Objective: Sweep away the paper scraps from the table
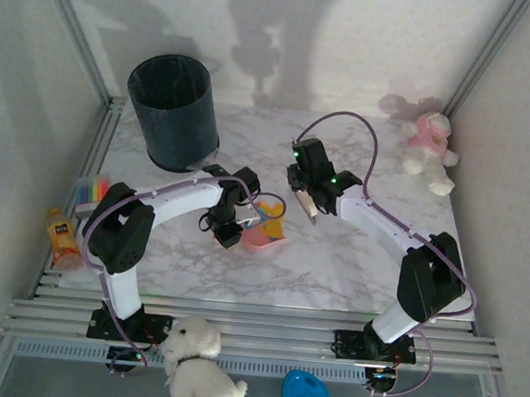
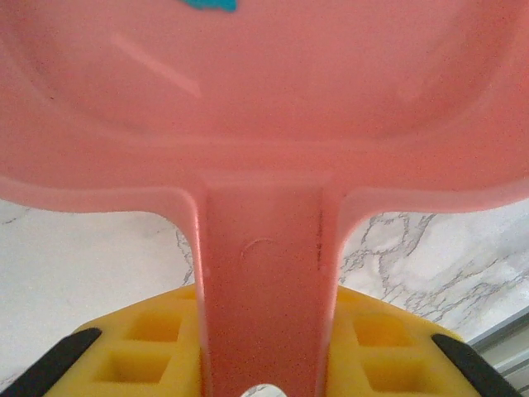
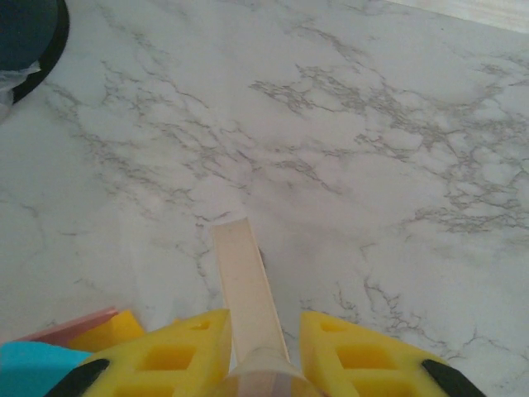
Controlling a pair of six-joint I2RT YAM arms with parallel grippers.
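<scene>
Pale walls point(image 1: 37, 48) enclose the veined white table point(image 1: 352, 262); a dark bin point(image 1: 173, 112) stands far left; the left gripper point(image 2: 264, 360) clamps the handle of a pink dustpan point(image 2: 264, 99), teal and yellow paper scraps point(image 2: 211, 4) lying inside; the right gripper point(image 3: 258, 356) pinches a pale flat stick point(image 3: 241, 273); a pink plush point(image 1: 429, 150) sits far right.

You've got the table point(image 1: 334, 260) white with grey marble veining. Your dustpan point(image 2: 264, 124) is pink, with a teal paper scrap point(image 2: 211, 4) at 12 o'clock in the left wrist view. The pads point(image 2: 149, 339) are yellow with black tips, the stick point(image 3: 244, 289) cream. Top view: bin point(image 1: 173, 112) dark navy at 11 o'clock, plush point(image 1: 429, 150) pink-and-white at 2, bottle point(image 1: 62, 236) orange at 8.
</scene>
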